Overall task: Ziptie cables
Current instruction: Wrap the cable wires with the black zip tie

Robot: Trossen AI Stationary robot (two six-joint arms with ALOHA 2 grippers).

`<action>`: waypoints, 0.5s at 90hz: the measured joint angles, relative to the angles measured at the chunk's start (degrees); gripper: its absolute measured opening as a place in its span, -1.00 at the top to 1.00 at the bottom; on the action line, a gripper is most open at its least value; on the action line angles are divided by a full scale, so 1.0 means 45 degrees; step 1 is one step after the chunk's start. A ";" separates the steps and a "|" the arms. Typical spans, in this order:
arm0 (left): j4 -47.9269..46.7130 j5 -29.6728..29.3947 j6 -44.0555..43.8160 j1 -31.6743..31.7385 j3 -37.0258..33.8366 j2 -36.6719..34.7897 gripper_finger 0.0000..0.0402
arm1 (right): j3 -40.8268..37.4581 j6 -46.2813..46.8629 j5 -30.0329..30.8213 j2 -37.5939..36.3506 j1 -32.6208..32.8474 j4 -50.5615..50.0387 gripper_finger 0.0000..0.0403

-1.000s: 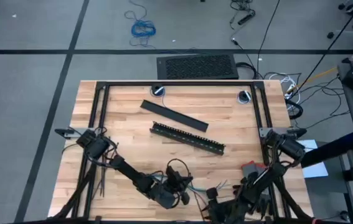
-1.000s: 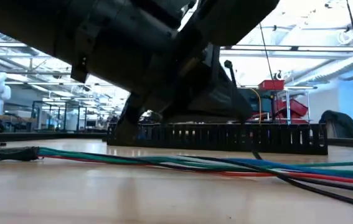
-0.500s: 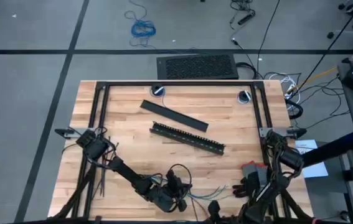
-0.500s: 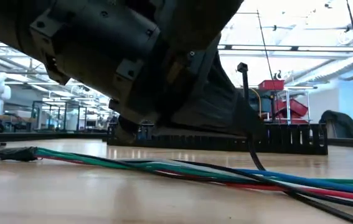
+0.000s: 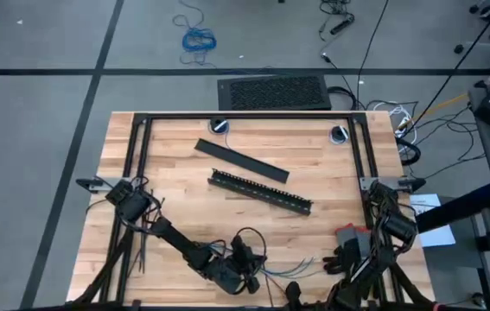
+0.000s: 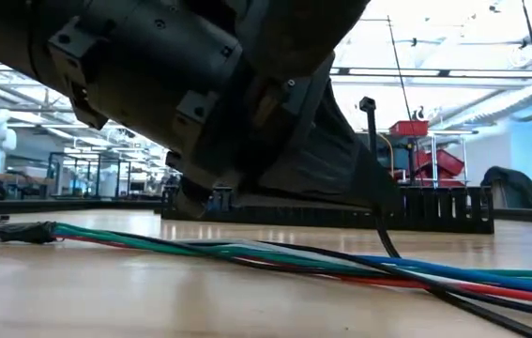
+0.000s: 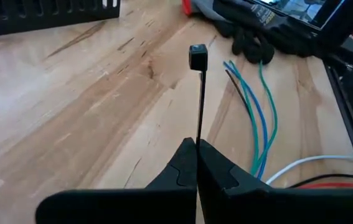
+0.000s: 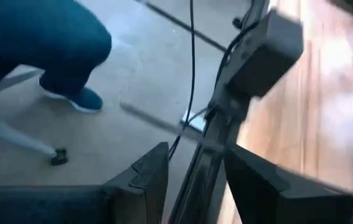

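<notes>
wooden table [image 5: 184,186] with a black frame fills the high view, grey floor around it; no writing can be read in any view.

left gripper [image 7: 197,163] sits low at the near edge of the table, its fingers [image 7: 177,171] pressed together on a ziptie [image 7: 199,106] that stands up out of them, square head at the free end. only the left wrist view shows this grip clearly; in the low view the left arm's dark bulk blocks most of the frame, with the ziptie [image 6: 371,141] poking up beside it. cables [image 7: 258,118], blue and green, lie on the wood just beside the gripper, ends splayed; the low view shows them [image 6: 247,249] running flat across the table, with red and white strands among them.

right gripper [image 8: 195,171] is off the table's right near corner, fingers apart and holding nothing, looking at the frame post [image 8: 226,118] and the floor. a person's blue trouser leg and shoe [image 8: 83,98] show there only.

farther off lie a slotted bar [image 5: 260,191] and a flat bar [image 5: 240,161]. more zipties [image 5: 141,252] lie by the left edge. a blue coil [image 5: 198,39] lies on the floor.
</notes>
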 joint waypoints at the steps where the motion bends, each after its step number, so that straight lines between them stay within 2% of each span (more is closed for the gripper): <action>1: 0.0000 0.0000 0.0000 -0.0002 0.0000 0.0000 1.00 | 0.0000 -0.0005 -0.0080 0.0000 -0.0032 -0.0003 0.27; 14: 0.0005 0.0000 -0.0005 -0.0024 0.0000 0.0000 1.00 | 0.0000 0.0072 -0.0657 0.0002 -0.0263 -0.0007 0.27; 45: 0.0010 0.0000 -0.0078 -0.0024 -0.0005 0.0000 1.00 | 0.0005 -0.0309 -0.0597 0.0615 -0.0338 0.0906 0.27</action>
